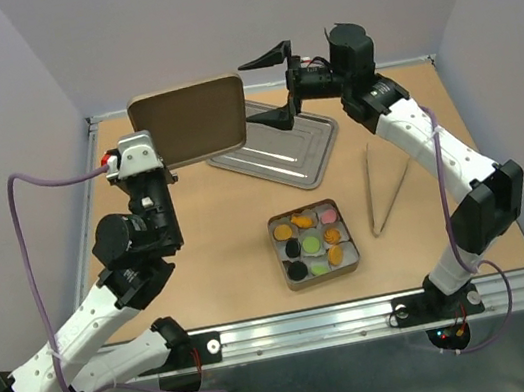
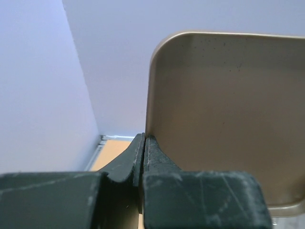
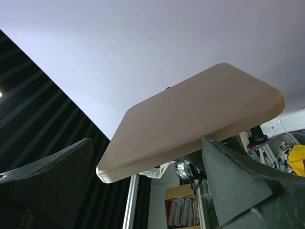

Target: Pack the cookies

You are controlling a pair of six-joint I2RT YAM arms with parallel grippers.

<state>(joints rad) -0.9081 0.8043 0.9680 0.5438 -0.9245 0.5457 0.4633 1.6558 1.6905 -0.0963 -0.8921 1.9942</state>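
Observation:
The cookies (image 1: 312,241), small orange, black, green and pink discs, lie in rows inside an open square tin (image 1: 323,278) at the table's middle front. My left gripper (image 1: 147,143) is shut on the left edge of the tin's flat gold lid (image 1: 191,121) and holds it up in the air at the back left. In the left wrist view my left gripper (image 2: 144,139) pinches the lid (image 2: 224,114). My right gripper (image 1: 269,87) is open, its fingers above and below the lid's right edge without touching it. In the right wrist view the right gripper (image 3: 147,143) stands wide apart around the lid (image 3: 200,109).
A silver baking tray (image 1: 282,153) lies at the back centre, under the raised lid and the right gripper. A pair of thin wooden tongs (image 1: 388,189) lies on the table to the right of the tin. White walls close in the back and sides.

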